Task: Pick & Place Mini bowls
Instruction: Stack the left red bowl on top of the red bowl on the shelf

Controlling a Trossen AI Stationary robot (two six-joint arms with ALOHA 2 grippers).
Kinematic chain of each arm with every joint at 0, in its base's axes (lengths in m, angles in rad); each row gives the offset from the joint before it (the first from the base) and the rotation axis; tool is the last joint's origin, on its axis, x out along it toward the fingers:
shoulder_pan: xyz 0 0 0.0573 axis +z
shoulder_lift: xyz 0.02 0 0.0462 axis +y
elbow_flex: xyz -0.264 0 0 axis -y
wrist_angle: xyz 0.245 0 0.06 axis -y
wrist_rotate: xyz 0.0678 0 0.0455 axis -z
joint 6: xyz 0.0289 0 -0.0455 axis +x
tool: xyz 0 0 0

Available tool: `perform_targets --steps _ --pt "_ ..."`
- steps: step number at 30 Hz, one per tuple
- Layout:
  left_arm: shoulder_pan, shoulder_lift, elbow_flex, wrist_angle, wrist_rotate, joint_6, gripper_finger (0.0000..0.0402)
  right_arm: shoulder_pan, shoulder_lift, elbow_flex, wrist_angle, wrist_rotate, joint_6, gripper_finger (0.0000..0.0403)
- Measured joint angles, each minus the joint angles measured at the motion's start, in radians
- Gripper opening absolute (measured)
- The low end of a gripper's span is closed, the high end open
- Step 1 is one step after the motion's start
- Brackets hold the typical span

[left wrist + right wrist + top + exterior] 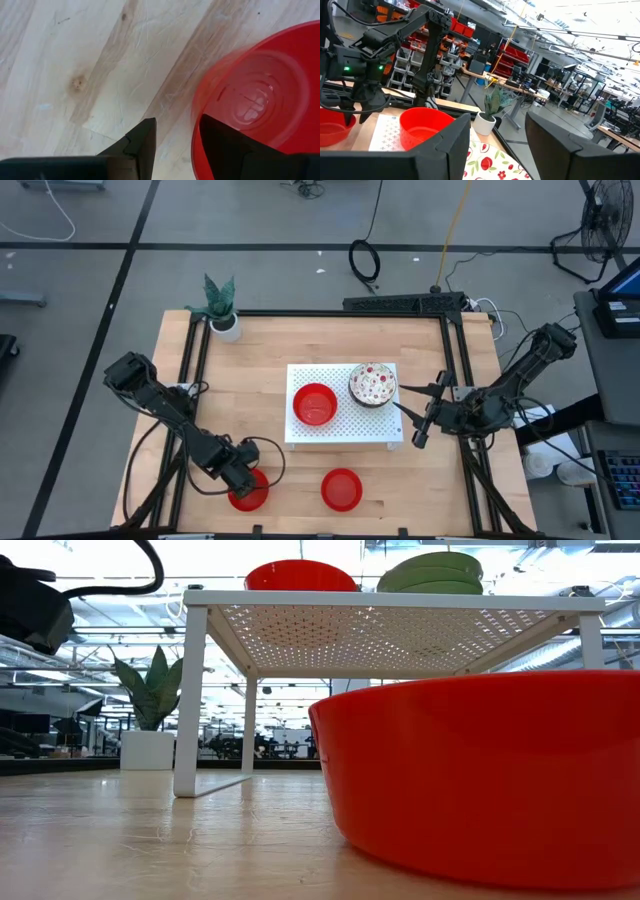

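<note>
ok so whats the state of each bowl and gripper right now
left gripper: open, straddling the rim of a red bowl on the table
right gripper: open, empty, beside the patterned bowl stack
patterned bowl stack: upright on the white perforated board
red bowl on the board: upright, empty
red bowl near the front edge: upright on the table, untouched

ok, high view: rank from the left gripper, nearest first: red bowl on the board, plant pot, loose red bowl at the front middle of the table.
From the left gripper:
1. Loose red bowl, front middle of the table.
2. Red bowl on the board, board's left half.
3. Plant pot, far left corner.
</note>
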Motion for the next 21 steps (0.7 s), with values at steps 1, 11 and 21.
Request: perform_targets --steps 1,11,21 --pt "0.000 0.000 0.000 0.000 0.000 0.008 0.0152 0.000 0.000 0.000 0.000 0.000 0.000 0.0176" --pt "0.000 0.000 0.000 0.009 -0.006 0.001 0.0152 0.000 0.000 0.000 0.000 0.000 -0.001 0.0176" --pt "0.000 0.000 0.000 0.052 -0.010 -0.022 0.0152 0.000 0.000 0.000 0.000 0.000 0.000 0.0176"
